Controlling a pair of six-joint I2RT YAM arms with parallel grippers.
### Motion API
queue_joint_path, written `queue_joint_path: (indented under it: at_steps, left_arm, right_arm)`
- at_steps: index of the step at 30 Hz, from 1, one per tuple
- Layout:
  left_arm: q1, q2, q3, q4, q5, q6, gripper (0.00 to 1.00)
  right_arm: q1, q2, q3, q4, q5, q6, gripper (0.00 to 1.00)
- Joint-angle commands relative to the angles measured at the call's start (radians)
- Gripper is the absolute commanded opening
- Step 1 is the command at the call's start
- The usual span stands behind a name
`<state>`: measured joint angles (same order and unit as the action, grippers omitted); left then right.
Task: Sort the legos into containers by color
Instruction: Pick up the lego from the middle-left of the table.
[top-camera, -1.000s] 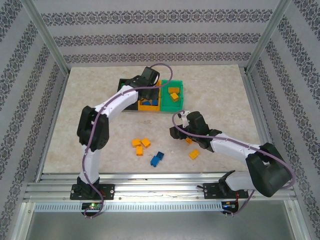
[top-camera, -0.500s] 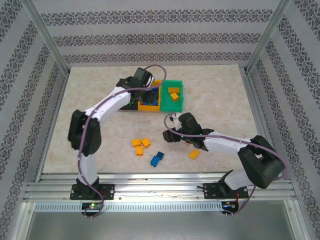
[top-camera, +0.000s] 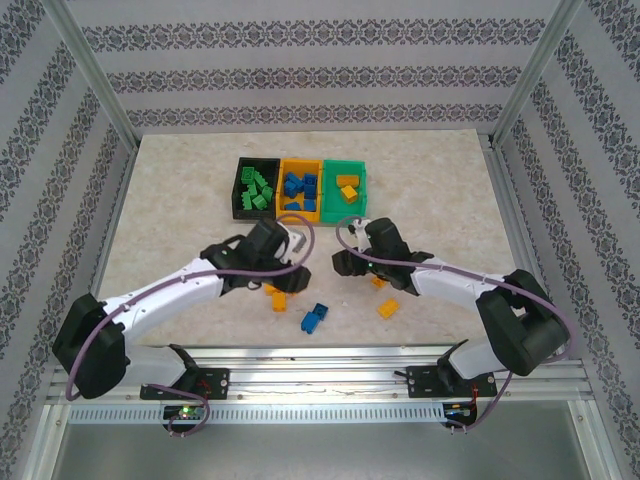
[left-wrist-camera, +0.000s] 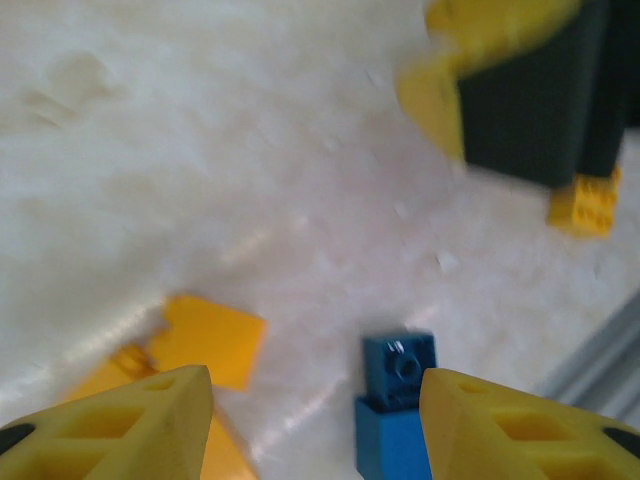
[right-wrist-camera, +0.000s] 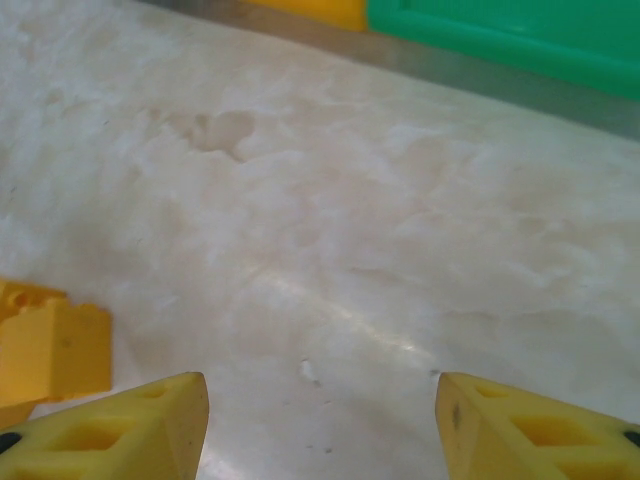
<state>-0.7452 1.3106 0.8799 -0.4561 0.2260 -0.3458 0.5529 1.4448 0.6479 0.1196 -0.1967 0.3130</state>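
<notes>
The containers stand in a row at the back: a black bin (top-camera: 243, 190) with green legos, an orange-yellow bin (top-camera: 301, 211) with blue legos, and a green bin (top-camera: 350, 208) with orange legos. Loose orange legos (top-camera: 279, 297) and two blue legos (top-camera: 314, 318) lie mid-table. My left gripper (top-camera: 283, 272) hovers open just above them. In the left wrist view the blue legos lie ahead, near the right finger of my left gripper (left-wrist-camera: 315, 400), with orange legos (left-wrist-camera: 205, 340) at the left. My right gripper (top-camera: 345, 262) is open over bare table (right-wrist-camera: 330, 260) in the right wrist view (right-wrist-camera: 320, 400).
Two more orange legos (top-camera: 388, 308) (top-camera: 378, 281) lie beside the right arm. An orange lego (right-wrist-camera: 50, 350) sits left of the right fingers. The green bin's wall (right-wrist-camera: 500, 35) is ahead of them. Metal rails (top-camera: 320, 375) run along the near edge.
My left arm has swung back from the bins to the loose legos mid-table, and its jaws have widened. My right gripper has stayed nearly in place.
</notes>
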Motion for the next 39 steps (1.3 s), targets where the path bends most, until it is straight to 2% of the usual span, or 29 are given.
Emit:
queue_joint_path:
  at_steps: [1,5,8,15,17,19,21,26,30,33,35,39]
  left_arm:
    - [-0.088,-0.016,-0.047,-0.030,-0.020,-0.109,0.57]
    - [-0.161,0.012,-0.097,0.046,-0.015,-0.191,0.58]
    - [-0.198,0.063,-0.095,0.073,-0.006,-0.204,0.58]
    - [-0.276,0.259,0.025,-0.054,-0.047,-0.151,0.57]
    - [-0.290,0.305,0.054,-0.102,-0.087,-0.139,0.50]
    - [-0.301,0.340,0.085,-0.156,-0.152,-0.141,0.38]
    - [-0.302,0.346,0.092,-0.148,-0.159,-0.140,0.28]
    - [-0.297,0.271,0.121,-0.139,-0.206,-0.143,0.24]
    - [-0.245,0.113,0.096,-0.065,-0.303,-0.159,0.24]
    - [-0.135,0.022,0.085,0.006,-0.297,-0.158,0.24]
    - [-0.060,-0.018,0.088,0.030,-0.333,-0.158,0.24]
    - [0.069,-0.023,0.105,0.142,-0.352,-0.091,0.24]
  right_arm:
    - [-0.028,0.012,-0.010,0.034,-0.007,0.023,0.62]
    - [-0.033,-0.020,-0.025,0.033,0.023,0.009,0.62]
    - [-0.041,-0.040,-0.040,0.038,0.022,0.015,0.62]
    - [-0.046,-0.054,-0.044,0.037,0.010,0.015,0.62]
    - [-0.045,-0.063,-0.046,0.039,0.006,0.015,0.62]
    - [-0.047,-0.065,-0.049,0.040,0.012,0.014,0.62]
    - [-0.048,-0.063,-0.048,0.037,0.006,0.015,0.62]
    - [-0.048,-0.067,-0.051,0.041,0.006,0.017,0.62]
    - [-0.050,-0.074,-0.058,0.048,-0.010,0.028,0.62]
    - [-0.050,-0.072,-0.062,0.060,-0.014,0.035,0.62]
    - [-0.051,-0.070,-0.059,0.056,-0.019,0.035,0.62]
    - [-0.051,-0.076,-0.069,0.079,-0.041,0.052,0.62]
